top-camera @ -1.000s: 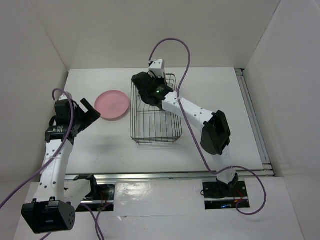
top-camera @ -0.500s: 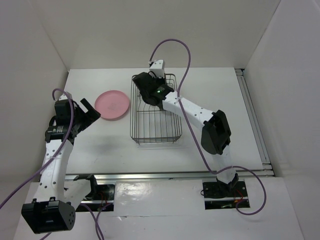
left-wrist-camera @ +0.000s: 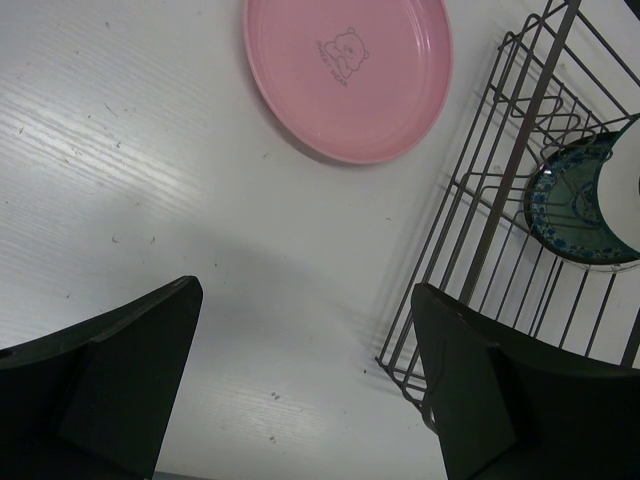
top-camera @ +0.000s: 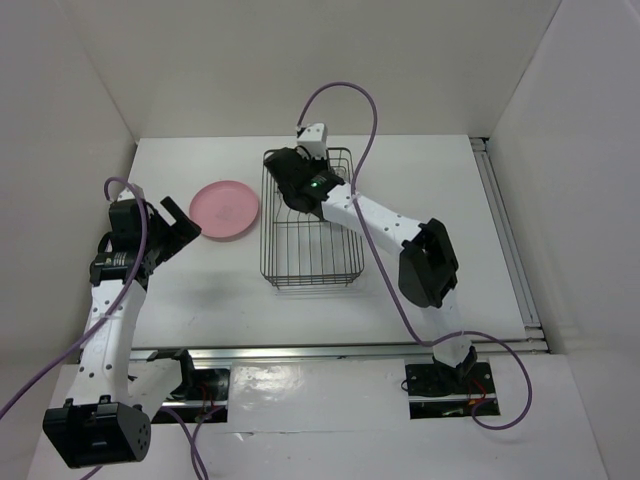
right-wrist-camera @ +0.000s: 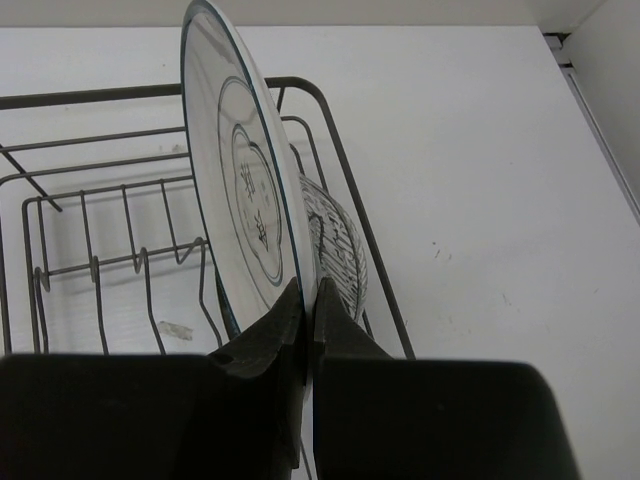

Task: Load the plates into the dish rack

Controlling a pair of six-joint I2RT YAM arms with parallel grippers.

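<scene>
- One pincer is loaded: the right pincer (right-wrist-camera: 308,300) is pressed onto the lower rim of the white plate (right-wrist-camera: 245,190), which it holds on edge, upright, over the prongs at the far end of the dish rack (top-camera: 310,250).
- The glass plate (right-wrist-camera: 340,255) stands just beside the white plate, on its right, inside the rack. I cannot tell whether they touch.
- The teal plate (left-wrist-camera: 570,205) is also inside the rack. Whether it is seated in a slot cannot be told.
- The left pincer (left-wrist-camera: 307,300) is spread and empty, above the bench (left-wrist-camera: 150,150) on the rack's left side.
- The pink plate (left-wrist-camera: 348,72) lies flat on the bench, left of the rack and apart from it.
- Risk: if the white plate is let go before its rim sits between prongs, it could tip against the glass plate. The fingers could also knock the glass plate as they spread.
- Risk: the pink plate lies flat, so it may slide rather than lift.
- Count: 4 plates (3 in the rack, 1 outside), 1 rack, 2 pincers.
</scene>
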